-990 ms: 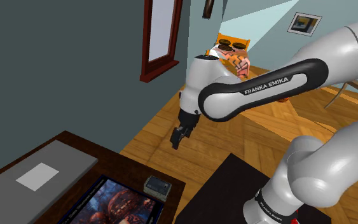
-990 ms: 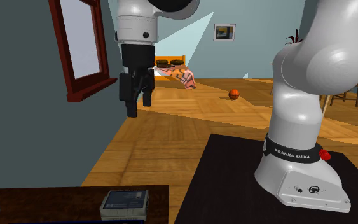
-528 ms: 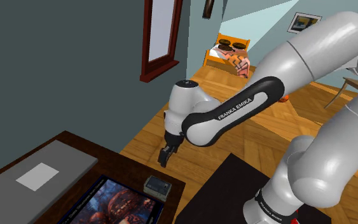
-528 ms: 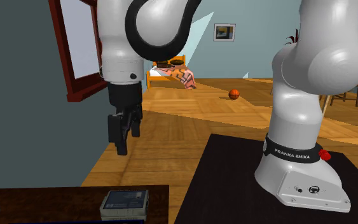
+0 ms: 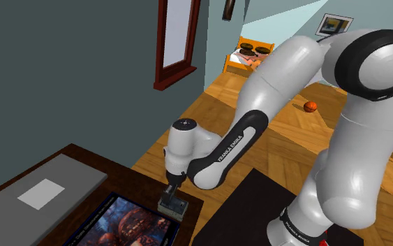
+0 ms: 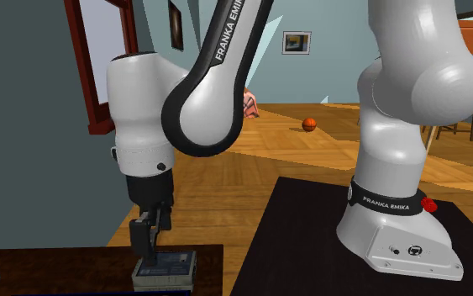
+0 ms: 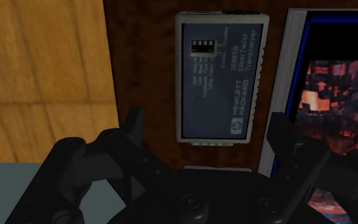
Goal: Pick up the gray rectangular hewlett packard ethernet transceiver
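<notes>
Tool state: the tool (image 7: 206, 130) has its two black fingers apart, clasping nothing, one to either side of the box's near end.
Tool place: just above the transceiver (image 5: 173, 205), pointing down at it; I cannot tell whether it touches.
Target place: the grey rectangular transceiver (image 7: 220, 79) lies flat, label up, on the dark wood counter (image 7: 145, 76) near its corner, just beside a flat picture panel (image 7: 336, 76).
Handling: it looks like a small, stiff, light box with a hard smooth case, so it could slip under a weak squeeze.
Where to hold: across the narrow width, on the two long sides near the middle.
Risk: the gap on the panel side is slim, so that finger may catch the panel's edge.
</notes>
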You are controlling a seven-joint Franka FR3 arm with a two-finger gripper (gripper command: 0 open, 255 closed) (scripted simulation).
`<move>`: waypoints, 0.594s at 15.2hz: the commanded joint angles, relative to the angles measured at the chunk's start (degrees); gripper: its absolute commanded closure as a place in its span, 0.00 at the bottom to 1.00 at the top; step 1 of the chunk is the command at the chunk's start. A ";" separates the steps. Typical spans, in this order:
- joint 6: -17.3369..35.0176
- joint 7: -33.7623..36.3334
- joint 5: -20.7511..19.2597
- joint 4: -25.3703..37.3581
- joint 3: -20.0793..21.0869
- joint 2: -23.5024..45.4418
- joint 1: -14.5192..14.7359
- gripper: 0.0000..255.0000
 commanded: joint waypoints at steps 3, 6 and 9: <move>3.78 3.11 -4.59 2.55 -2.11 6.83 2.58 0.00; 5.82 4.28 -6.14 3.16 -3.52 9.50 3.65 0.00; 7.53 5.17 -7.30 3.78 -4.78 11.81 4.65 0.00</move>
